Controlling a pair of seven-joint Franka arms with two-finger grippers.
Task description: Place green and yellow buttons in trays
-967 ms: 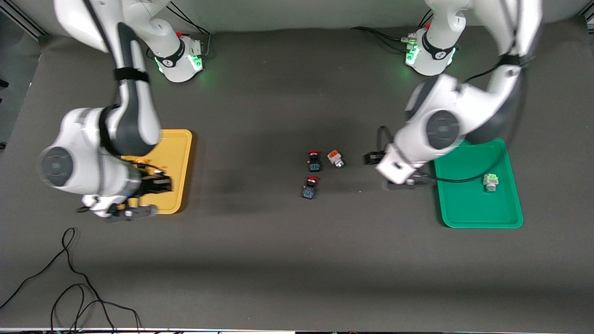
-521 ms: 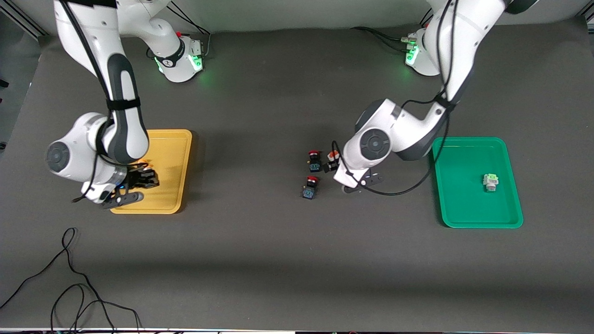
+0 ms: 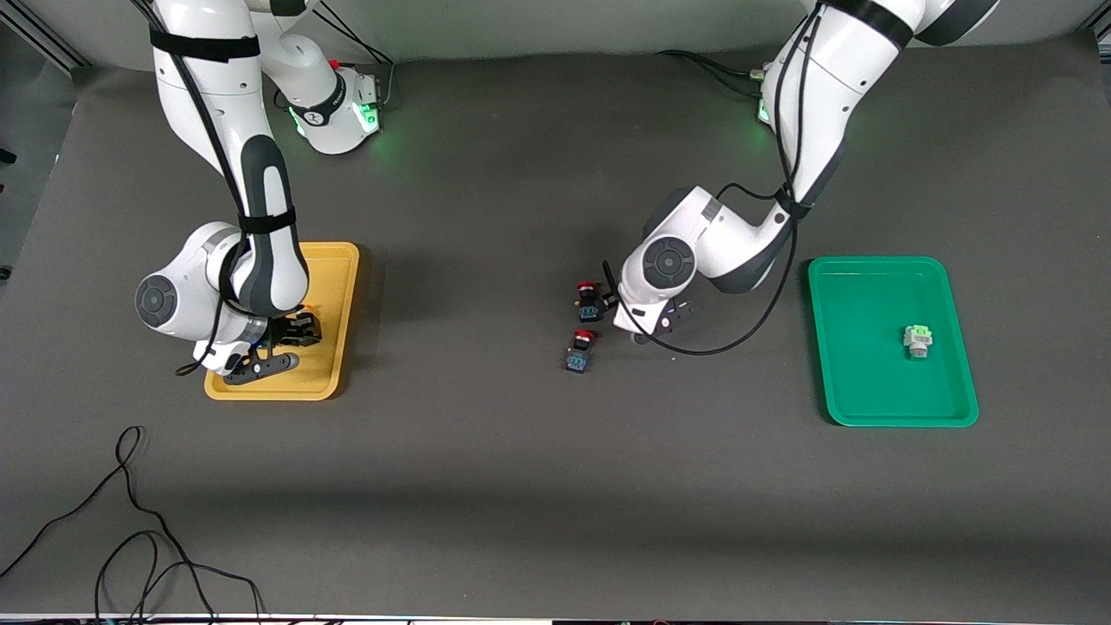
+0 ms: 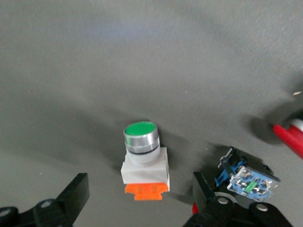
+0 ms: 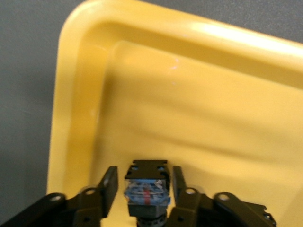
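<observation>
My right gripper (image 3: 282,343) is low in the yellow tray (image 3: 334,286), at the end nearer the front camera. In the right wrist view, a dark-bodied button (image 5: 147,187) rests on the tray floor (image 5: 189,94) between the fingers of this gripper (image 5: 145,172). They stand slightly off its sides, open; its cap is hidden. My left gripper (image 3: 642,328) hangs open over the table's middle. Its fingers straddle a round green-capped button (image 4: 144,158) with a white body and orange base. A light-green button (image 3: 917,338) lies in the green tray (image 3: 868,365).
Two red-capped dark buttons (image 3: 588,299) (image 3: 579,350) lie just beside the left gripper, toward the right arm's end. One dark button (image 4: 248,179) is close to a left finger. Black cables (image 3: 139,538) trail by the table's front corner.
The left arm swung from beside the green tray to over the middle buttons. The right gripper lowered into the yellow tray and its fingers parted from the dark-bodied button.
</observation>
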